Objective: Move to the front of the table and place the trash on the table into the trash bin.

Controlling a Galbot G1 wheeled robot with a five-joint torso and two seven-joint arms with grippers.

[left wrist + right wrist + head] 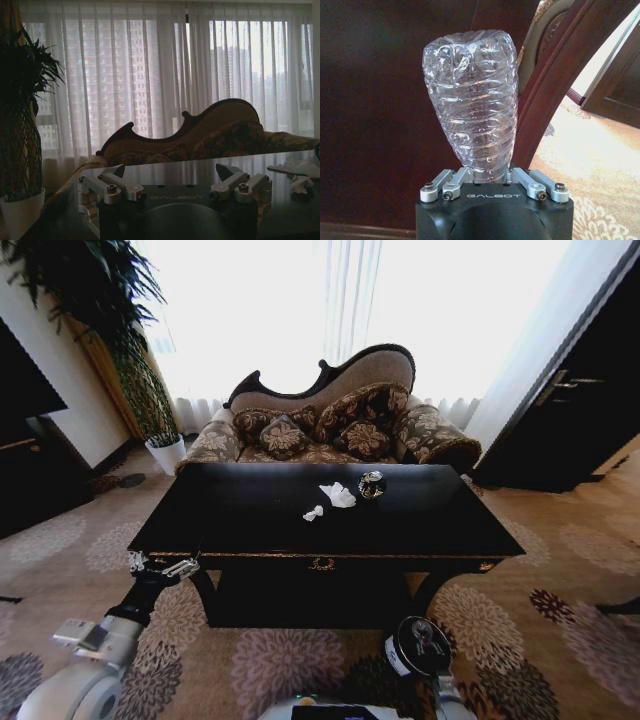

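Here the right gripper (pixel 485 180) was starting to let go of the clear bottle (pixel 472 105), low near the trash bin (pixel 415 645). The left gripper (pixel 172 182) waited wide open at the table's (pixel 250 515) left corner. The crinkled plastic was slippery, so the bottle could slide out beside the bin.

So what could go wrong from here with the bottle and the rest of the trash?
The right gripper is opening around the narrow end of the crinkled bottle, so it could slip or tip. The bin sits low beside the table leg, a tight drop. The left gripper, open at the table edge, is well away from it.
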